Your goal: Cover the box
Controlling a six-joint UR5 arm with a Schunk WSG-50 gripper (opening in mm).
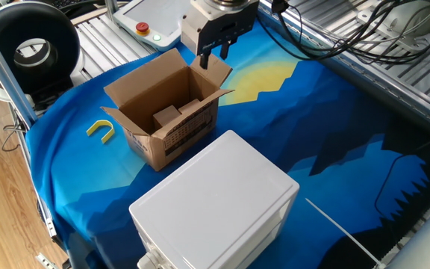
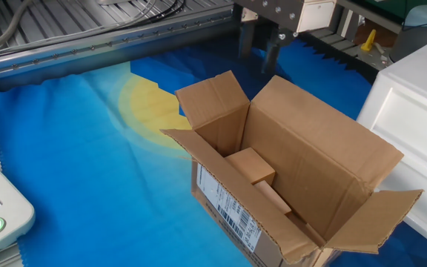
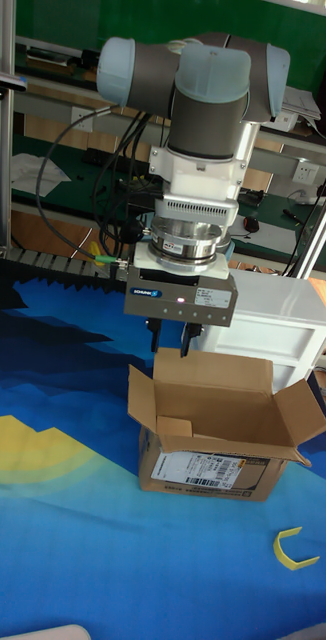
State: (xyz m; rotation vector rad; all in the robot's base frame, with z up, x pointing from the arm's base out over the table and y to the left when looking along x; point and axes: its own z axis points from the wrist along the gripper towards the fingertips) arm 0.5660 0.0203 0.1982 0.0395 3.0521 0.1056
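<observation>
The box (image 1: 172, 134) is a small brown carton standing on the blue cloth with all its top flaps open, also seen in the other fixed view (image 2: 228, 208) and the tall view (image 3: 213, 465). A small cardboard block (image 1: 166, 116) lies inside it. My gripper (image 1: 214, 54) hangs just behind the box's upright far flap (image 1: 213, 71), fingers pointing down, open, with nothing between them. From the other side, the gripper (image 2: 260, 46) shows past the tall flap (image 2: 325, 141). In the tall view the fingertips of the gripper (image 3: 171, 340) show at the flap's top edge.
A larger white plastic box (image 1: 215, 202) stands close beside the carton, toward the table's front. A yellow U-shaped piece (image 1: 101, 129) lies on the cloth on the carton's other side. A pendant with a red button (image 1: 142, 28) and cables sit behind the arm.
</observation>
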